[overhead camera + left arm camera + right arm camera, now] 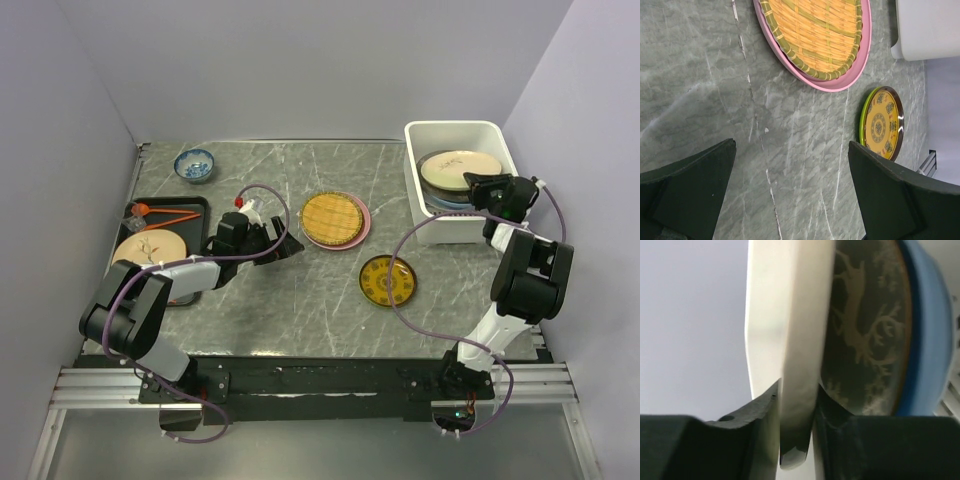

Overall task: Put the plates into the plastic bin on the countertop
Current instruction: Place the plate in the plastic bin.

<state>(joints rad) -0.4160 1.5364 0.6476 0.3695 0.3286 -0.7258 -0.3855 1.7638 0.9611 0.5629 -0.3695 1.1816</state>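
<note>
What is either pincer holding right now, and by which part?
The right pincer grips the cream plate by its rim, at the plastic bin. The left pincer is open and holds nothing.

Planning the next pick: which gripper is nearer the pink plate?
Left. The left gripper hangs open just beside the pink plate. The right gripper is far off at the plastic bin, jaws around the rim of a cream plate.

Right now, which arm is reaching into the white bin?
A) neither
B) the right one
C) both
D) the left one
B: the right gripper sits at the plastic bin's near wall with the cream plate's rim between its fingers; the left gripper hovers open over the countertop.
</note>
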